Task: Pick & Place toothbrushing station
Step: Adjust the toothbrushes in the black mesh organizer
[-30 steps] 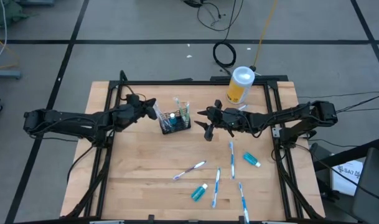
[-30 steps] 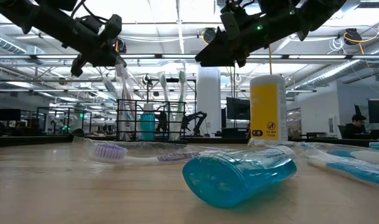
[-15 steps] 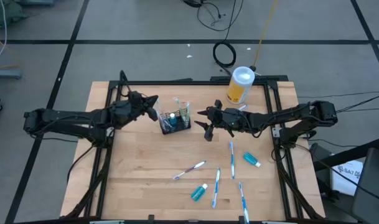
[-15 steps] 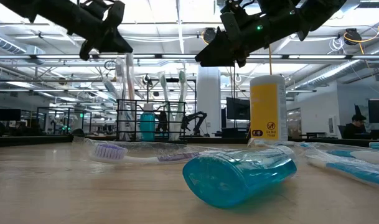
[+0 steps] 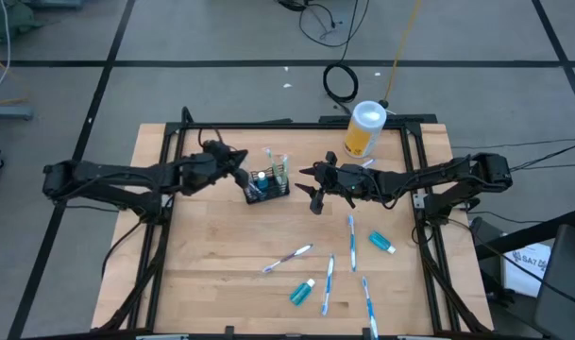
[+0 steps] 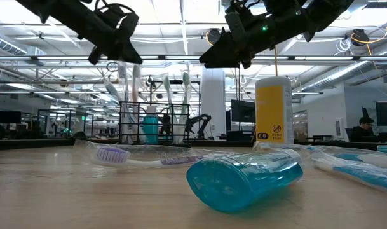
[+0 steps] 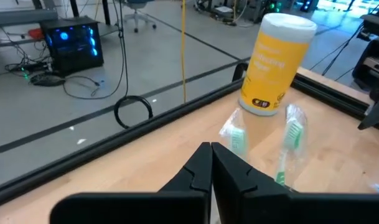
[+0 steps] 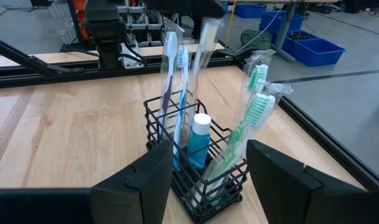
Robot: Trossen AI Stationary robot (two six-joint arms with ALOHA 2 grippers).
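Since a second ago your left gripper (image 5: 242,161) has slid in over the small black wire-mesh caddy (image 5: 266,187), fingers pressed together. Your right gripper (image 5: 312,187) hangs just beside the caddy, fingers apart. Beyond stands the yellow cylindrical canister with white lid (image 5: 364,129).

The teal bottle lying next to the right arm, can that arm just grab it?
Probably yes. The right gripper is open and empty, hovering beside the wire caddy. The teal bottle lies alone on bare table near that arm, with only a toothbrush beside it, not over it.
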